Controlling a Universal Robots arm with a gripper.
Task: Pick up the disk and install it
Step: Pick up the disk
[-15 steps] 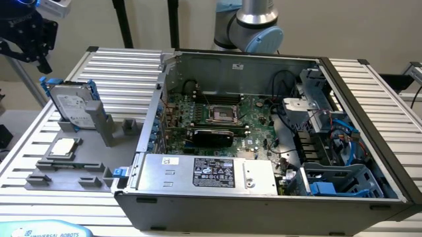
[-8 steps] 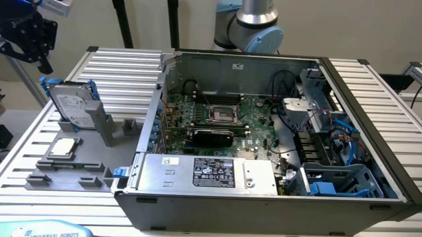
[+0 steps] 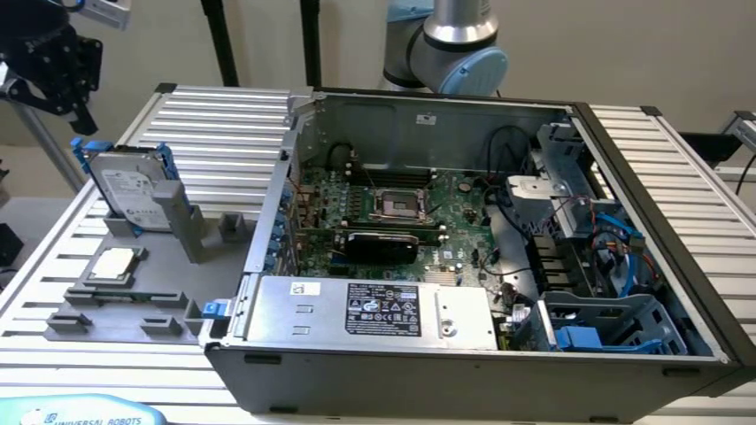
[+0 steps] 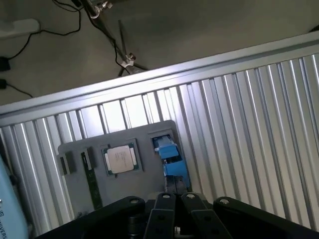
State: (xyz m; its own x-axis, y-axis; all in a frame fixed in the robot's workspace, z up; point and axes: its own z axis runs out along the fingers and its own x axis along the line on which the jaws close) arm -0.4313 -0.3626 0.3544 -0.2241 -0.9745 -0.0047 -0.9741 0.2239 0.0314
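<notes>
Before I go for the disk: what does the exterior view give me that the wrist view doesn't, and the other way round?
The exterior view adds the open computer case with its motherboard, the silver box with a black label, and the disk's labelled face, upright in the grey fixture.

The wrist view adds the floor past the table's edge, with cables.

Both share the disk, the fixture, the CPU chip lying flat on it, the ribbed table, and the end effector above the fixture.

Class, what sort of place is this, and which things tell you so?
Probably a robotics lab bench for computer assembly: an opened desktop computer case on a slatted aluminium table, a grey fixture holding the disk and a CPU chip, and a robot arm.
</notes>
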